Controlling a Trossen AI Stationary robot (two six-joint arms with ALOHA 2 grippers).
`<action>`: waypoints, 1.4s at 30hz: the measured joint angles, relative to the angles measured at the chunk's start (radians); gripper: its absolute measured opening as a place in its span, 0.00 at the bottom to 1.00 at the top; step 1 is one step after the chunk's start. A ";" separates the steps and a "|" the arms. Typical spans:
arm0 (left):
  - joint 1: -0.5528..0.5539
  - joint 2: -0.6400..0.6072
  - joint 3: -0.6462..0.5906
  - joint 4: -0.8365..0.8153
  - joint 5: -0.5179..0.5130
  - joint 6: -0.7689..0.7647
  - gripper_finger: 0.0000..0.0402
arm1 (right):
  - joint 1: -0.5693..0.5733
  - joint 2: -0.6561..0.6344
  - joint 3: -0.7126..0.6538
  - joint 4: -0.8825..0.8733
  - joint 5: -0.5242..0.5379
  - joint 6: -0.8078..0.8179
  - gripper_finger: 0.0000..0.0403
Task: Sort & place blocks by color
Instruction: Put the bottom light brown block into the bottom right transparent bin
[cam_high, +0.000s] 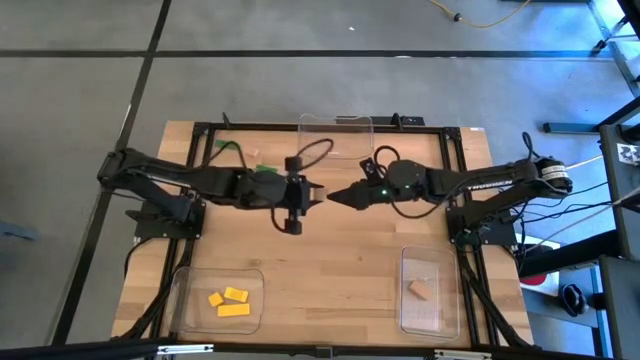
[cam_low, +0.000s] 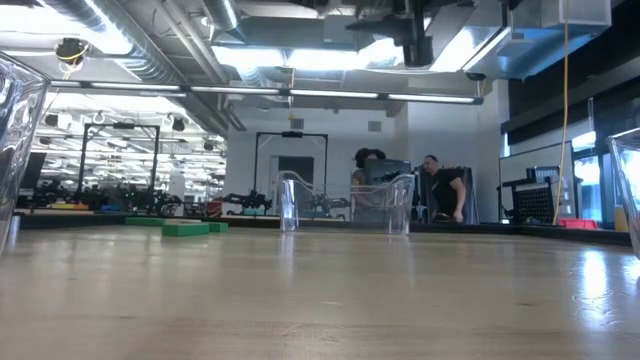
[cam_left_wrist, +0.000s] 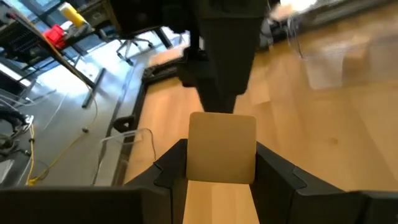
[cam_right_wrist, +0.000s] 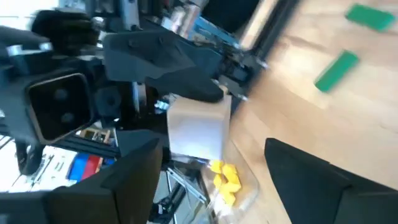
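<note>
A handover is judged to be in hand above the middle of the tabletop (cam_high: 330, 250), where both arms are stretched toward each other. The left tool (cam_left_wrist: 221, 171) is clamped on a tan block (cam_left_wrist: 222, 149), which is seen standing up between its two dark fingers (cam_left_wrist: 171, 168) and pushed forward so that its free end is offered to the other arm. The right tool (cam_high: 338, 196) is held just beside it, tip to tip; its fingers (cam_right_wrist: 127, 171) are spread apart on either side of the same tan block (cam_right_wrist: 198, 129), and no contact with it can be made out. The block is probably gripped low so that enough of it is left bare for the second grasp.

The sorting is partly done. Yellow blocks (cam_high: 230, 300) are gathered in a clear tray (cam_high: 250, 275) at the near left corner, and another tan block (cam_high: 419, 290) is laid in a clear tray (cam_high: 440, 255) at the near right corner. That second tray is within reach of the right arm, which is probably why the piece is being passed across. Green blocks (cam_right_wrist: 348, 43) are left lying on the bare wood at the far left, beside a third clear tray (cam_high: 335, 122) at the far edge, which they presumably await.
</note>
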 joint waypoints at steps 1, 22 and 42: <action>0.000 0.013 0.004 -0.007 0.001 0.008 0.31 | 0.000 0.009 0.000 -0.004 -0.001 0.016 0.72; 0.017 0.087 0.011 -0.004 0.008 0.005 0.31 | 0.002 0.087 -0.002 0.062 0.015 0.059 0.52; 0.041 0.058 0.183 -0.283 0.060 -0.128 0.44 | -0.072 -0.020 -0.001 -0.053 -0.115 -0.113 0.36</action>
